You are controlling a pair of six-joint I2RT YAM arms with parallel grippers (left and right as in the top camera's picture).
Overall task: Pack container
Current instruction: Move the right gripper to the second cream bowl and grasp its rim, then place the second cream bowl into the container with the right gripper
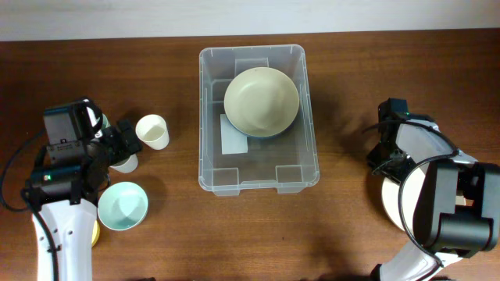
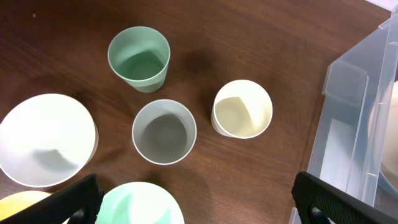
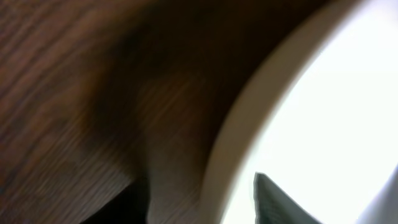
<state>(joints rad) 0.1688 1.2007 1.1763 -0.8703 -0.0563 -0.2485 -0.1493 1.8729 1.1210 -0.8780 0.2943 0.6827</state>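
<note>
The clear container (image 1: 205,117) stands at the table's middle with a cream bowl (image 1: 262,101) tilted inside it over a white label. In the left wrist view its wall (image 2: 354,118) shows at the right. My left gripper (image 2: 202,202) hangs wide open, holding nothing, above the cups and bowls on the left, also seen in the overhead view (image 1: 117,144). My right gripper (image 3: 199,199) is low over a white bowl (image 3: 336,112) on the right (image 1: 388,199). Its jaws stand open astride the bowl's rim, one finger inside (image 3: 280,202) and one outside.
Left of the container stand a cream cup (image 2: 242,115), a grey cup (image 2: 164,132) and a green cup (image 2: 138,57). Beside them are a white bowl (image 2: 43,140), a mint bowl (image 1: 123,206) and a yellow bowl (image 2: 18,208).
</note>
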